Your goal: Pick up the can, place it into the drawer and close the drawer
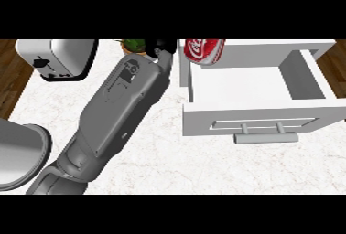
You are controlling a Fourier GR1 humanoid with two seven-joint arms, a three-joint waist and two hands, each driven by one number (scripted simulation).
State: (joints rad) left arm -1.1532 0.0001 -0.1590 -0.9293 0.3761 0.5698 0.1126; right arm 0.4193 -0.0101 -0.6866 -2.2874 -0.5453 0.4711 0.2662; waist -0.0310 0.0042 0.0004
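Note:
A red can (205,50) shows at the top of the view, tilted, over the back left corner of the open white drawer (256,119). The drawer's inside shows nothing else; its bar handle (265,137) faces me. My left forearm runs from the lower left up to the top, and the black left hand (163,48) sits just left of the can. The view's upper edge cuts the hand off, so whether it holds the can is hidden. My right hand does not show.
A silver toaster (57,59) stands at the back left. A small green plant (134,45) peeks out beside the hand. A grey round vessel (20,155) lies at the lower left edge. Wooden floor borders the white marble counter (202,169) on both sides.

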